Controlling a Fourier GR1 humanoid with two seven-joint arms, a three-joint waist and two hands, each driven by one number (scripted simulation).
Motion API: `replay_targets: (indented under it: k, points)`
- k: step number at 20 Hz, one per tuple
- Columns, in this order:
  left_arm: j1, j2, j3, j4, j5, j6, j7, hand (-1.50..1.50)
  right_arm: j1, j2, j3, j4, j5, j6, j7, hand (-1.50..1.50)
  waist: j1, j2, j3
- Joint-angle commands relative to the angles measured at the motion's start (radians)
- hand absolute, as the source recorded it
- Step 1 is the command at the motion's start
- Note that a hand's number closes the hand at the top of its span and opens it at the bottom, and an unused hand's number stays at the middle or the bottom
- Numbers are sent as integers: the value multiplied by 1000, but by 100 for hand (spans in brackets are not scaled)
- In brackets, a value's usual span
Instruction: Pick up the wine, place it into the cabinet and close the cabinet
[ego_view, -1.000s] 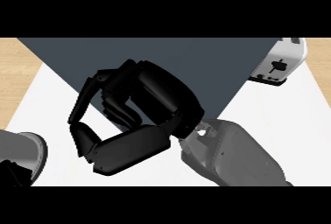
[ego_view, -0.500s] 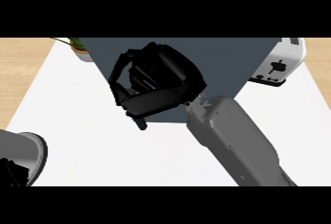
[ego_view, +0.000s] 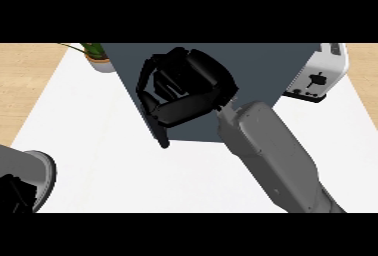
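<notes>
Right hand at the cabinet door — closing step, wine bottle unseen

At 8 o'clock the left hand (ego_view: 16, 194) sits low, its fingers impossible to read; a potted green plant (ego_view: 96, 54) at 11; the black right hand (ego_view: 184, 90), fingers curled on nothing visible, meets the dark grey box cabinet's (ego_view: 258, 65) door edge — wine presumably inside; next, push shut; white toaster (ego_view: 319, 72) at 2.

Cabinet (ego_view: 258, 75): on the worktop (ego_view: 111, 170), far middle.
Plant (ego_view: 96, 55): behind the cabinet's left corner.
Toaster (ego_view: 319, 75): just right of the cabinet.
Right robot hand (ego_view: 184, 90): before the cabinet's left edge.
</notes>
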Motion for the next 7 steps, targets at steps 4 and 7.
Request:
replay_targets:
  k: [4,7]
  points:
    - [-9,-6,-4,3,-9,-7,12,150,-53,-91,-126,183,25,5,-42,150,2,45,6]
    - [45,-16,-19,1,-28,-43,-32,150,-37,-107,-130,182,19,29,-44,150,11,41,5]
